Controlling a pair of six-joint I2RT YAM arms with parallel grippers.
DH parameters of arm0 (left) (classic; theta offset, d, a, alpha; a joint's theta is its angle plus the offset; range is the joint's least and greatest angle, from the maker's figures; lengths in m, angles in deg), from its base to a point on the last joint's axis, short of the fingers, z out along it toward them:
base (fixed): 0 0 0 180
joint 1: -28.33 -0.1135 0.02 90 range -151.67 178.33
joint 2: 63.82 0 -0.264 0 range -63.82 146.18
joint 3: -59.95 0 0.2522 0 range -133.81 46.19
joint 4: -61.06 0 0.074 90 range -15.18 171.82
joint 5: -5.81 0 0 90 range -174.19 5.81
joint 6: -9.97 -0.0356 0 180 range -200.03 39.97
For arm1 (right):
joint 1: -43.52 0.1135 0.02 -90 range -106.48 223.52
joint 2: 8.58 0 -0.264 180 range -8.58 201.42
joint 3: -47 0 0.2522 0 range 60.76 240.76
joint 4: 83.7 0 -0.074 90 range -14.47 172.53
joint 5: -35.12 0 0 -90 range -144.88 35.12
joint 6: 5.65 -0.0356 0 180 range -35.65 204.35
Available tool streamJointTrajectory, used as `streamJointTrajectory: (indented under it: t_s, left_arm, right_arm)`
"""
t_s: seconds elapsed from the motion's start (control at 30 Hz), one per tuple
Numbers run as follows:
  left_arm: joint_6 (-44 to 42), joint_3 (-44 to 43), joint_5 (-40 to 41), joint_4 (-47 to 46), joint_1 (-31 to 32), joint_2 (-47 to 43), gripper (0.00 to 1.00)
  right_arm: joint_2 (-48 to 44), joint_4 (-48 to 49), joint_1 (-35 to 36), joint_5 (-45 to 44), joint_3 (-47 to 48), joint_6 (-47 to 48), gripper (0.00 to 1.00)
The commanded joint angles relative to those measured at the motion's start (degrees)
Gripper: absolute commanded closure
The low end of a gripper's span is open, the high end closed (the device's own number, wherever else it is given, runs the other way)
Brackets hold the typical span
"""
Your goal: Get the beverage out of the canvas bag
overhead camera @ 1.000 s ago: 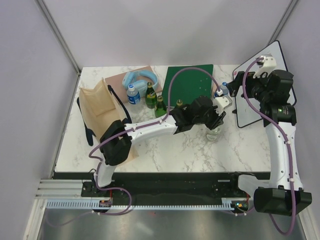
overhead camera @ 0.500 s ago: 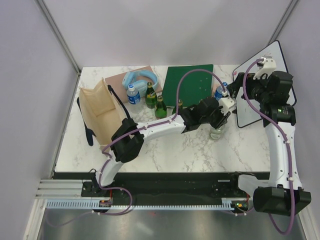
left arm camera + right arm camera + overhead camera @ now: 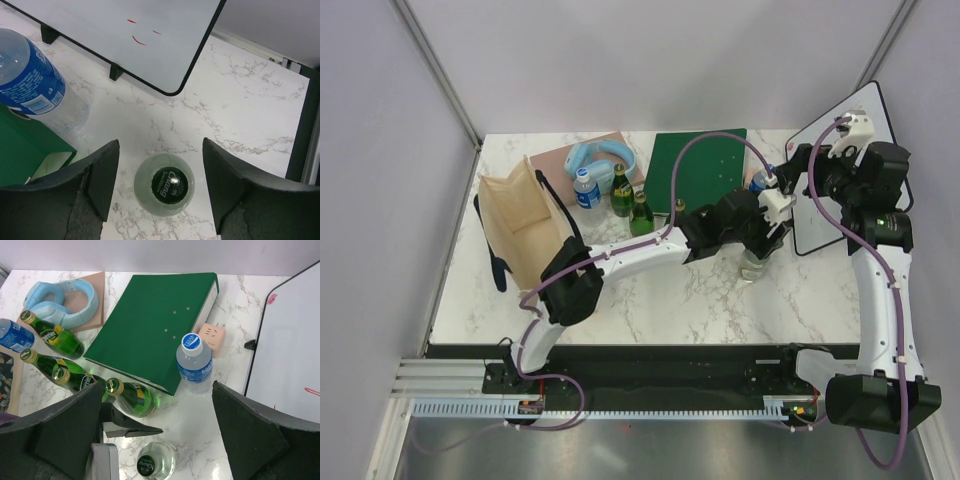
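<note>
My left end effector [image 3: 159, 172] stood spread on either side of the bottle [image 3: 164, 184], which was upright on the desk [image 3: 240, 100] well apart from the bag [image 3: 515, 225]; a skewed withdrawal could, in my judgement, clip and topple it.

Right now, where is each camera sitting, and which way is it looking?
Top: above, behind the bases, facing down at the table; left arm and right arm show.
Left wrist: facing straight down at the clear bottle inside the open left gripper.
Right wrist: facing down at the green binder; open right gripper shows.
Both wrists see that bottle.
</note>
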Motion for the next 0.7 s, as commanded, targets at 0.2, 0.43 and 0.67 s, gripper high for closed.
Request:
streamJointTrajectory:
  t_s: [0.2,0.43,0.67]
  left_arm:
    - [-0.16,9.82,8.68,0.48,0.12,-22.21,0.15]
    - [6.95,24.88,15.72,6.00,-1.54,-39.96,0.04]
    - [15.84,31.91,18.71,15.93,-7.43,-56.93,0.04]
  right_arm:
    - [-0.05,0.19,-0.08,12.79,3.97,2.08,0.02]
    - [2.32,0.11,-0.08,19.74,4.59,0.67,0.02]
    - [4.87,-0.50,3.42,23.79,4.24,2.41,0.02]
